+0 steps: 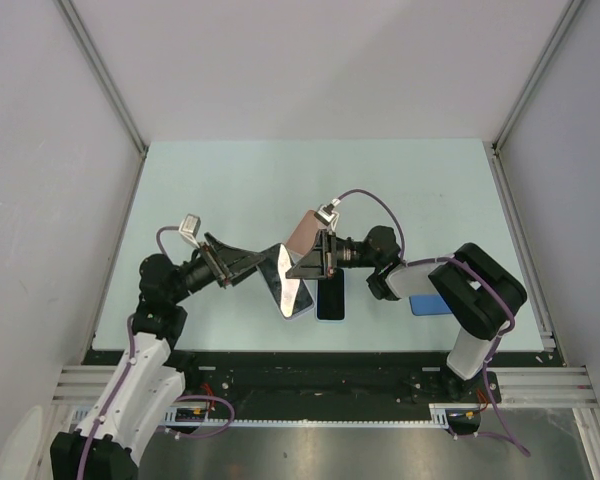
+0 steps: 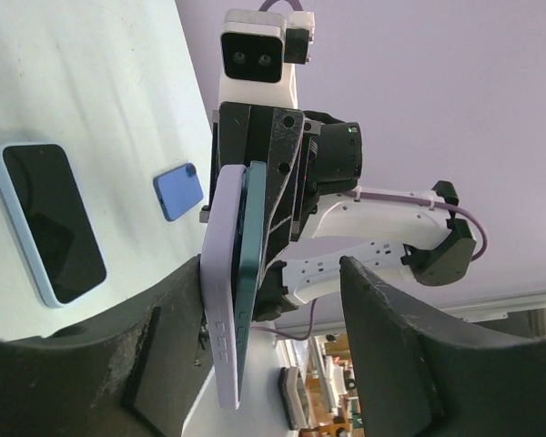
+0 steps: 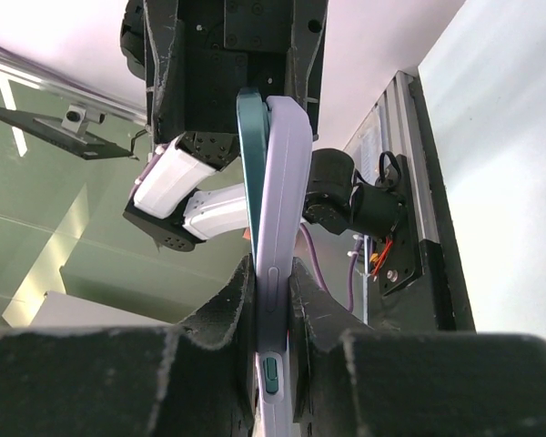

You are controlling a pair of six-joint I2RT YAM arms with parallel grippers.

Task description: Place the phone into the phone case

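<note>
While held clear of the table (image 1: 230, 190) between the two arms, the phone case (image 2: 220, 300) is seen edge-on from both wrist cameras, with its long axis running up and down each of those pictures. The lilac case is backed against the teal phone (image 2: 252, 264), and the two long axes lie parallel. In the right wrist view the phone is pressed flat to the case at the lower, gripped end, while its upper end is seen to stand slightly away from the case. Whether the phone is fully seated cannot be told.

The right gripper (image 3: 271, 273) is clamped on the case and phone together, its jaws pressed against the two broad faces near one end. The left gripper (image 2: 271, 273) is spread wide, its jaws set on either side of the free end of the case. The case is seen just beside one jaw, but contact cannot be told; the other jaw is well apart from it.

On the table below, a second phone (image 1: 330, 298) in a pale blue shell is laid screen up, and a small blue object (image 1: 428, 305) is laid near the right arm.
</note>
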